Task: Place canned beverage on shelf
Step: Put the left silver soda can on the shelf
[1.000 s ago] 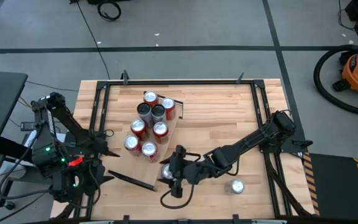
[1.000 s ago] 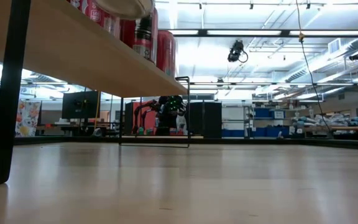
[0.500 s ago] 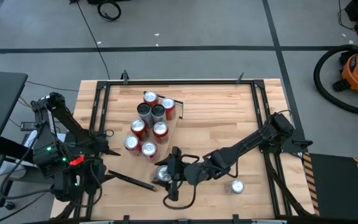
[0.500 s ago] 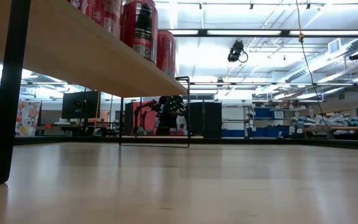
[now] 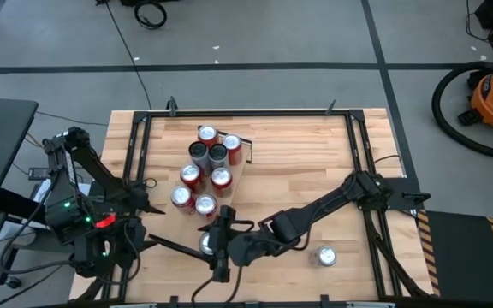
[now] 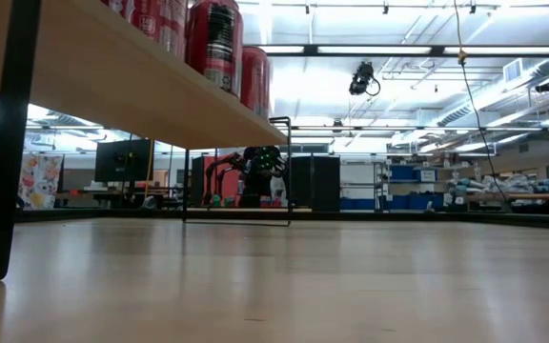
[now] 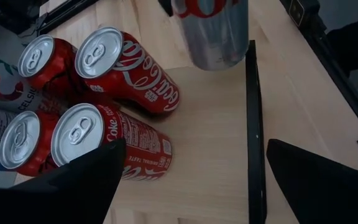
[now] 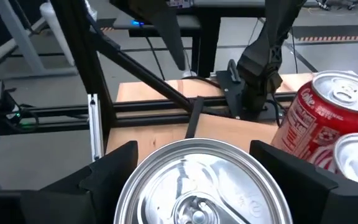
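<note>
The shelf is a pale wood plank with a dark bar at its near end. Several red and silver cans stand on it. My right gripper reaches in from the table's right and is shut on a silver can over the shelf's near end, beside the bar. Whether the can's bottom rests on the plank cannot be told. My left gripper is open and empty at the table's left, pointing at the shelf. My right gripper holds the silver can between its two fingers, one on each side of the can's wall just below the top rim. The fingers come level from the table's right side. The can is upright, top up.
One more silver can stands on the tabletop at the near right. A black frame runs round the tabletop. In the low view the shelf shows from below with its dark leg and cans on top.
My right gripper has carried the silver can toward the table's left edge, along the near end of the shelf, keeping it upright. The can has left the low view, and a red can behind it shows there now.
</note>
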{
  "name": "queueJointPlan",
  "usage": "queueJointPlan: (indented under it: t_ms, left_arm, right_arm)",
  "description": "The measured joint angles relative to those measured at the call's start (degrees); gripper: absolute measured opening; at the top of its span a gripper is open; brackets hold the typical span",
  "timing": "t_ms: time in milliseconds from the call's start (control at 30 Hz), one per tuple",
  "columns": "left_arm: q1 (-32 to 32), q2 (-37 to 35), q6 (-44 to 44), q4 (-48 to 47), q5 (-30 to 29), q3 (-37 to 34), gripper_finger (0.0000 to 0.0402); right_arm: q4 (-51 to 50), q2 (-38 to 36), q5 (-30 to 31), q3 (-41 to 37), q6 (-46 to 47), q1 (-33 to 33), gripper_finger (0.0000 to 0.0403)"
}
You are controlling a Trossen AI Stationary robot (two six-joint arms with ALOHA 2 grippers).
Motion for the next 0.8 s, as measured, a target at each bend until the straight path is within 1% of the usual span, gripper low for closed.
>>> queueJointPlan:
  t_ms: [200,333,500,600,800]
  left_arm:
    - [0.0,0.0,-1.0,0.0,0.5,0.0,0.0400]
    - [0.0,0.0,-1.4,0.0,0.5,0.0,0.0400]
    - [0.0,0.0,-1.4,0.0,0.5,0.0,0.0400]
    - [0.0,0.0,-1.4,0.0,0.5,0.0,0.0400]
    - [0.0,0.0,-1.6,0.1,0.6,0.0,0.0400]
  right_arm:
    - [-1.0,0.0,2.4,-0.4,3.3,-1.1,0.0309]
    - [-0.7,0.0,2.5,-0.4,3.8,-1.4,0.0309]
    - [-1.1,0.0,1.8,-1.1,4.7,-1.4,0.0309]
    - [-0.8,0.2,-0.4,-1.2,5.5,-1.9,0.0310]
    - [0.0,2.1,-2.2,-1.2,5.5,-3.0,0.0312]
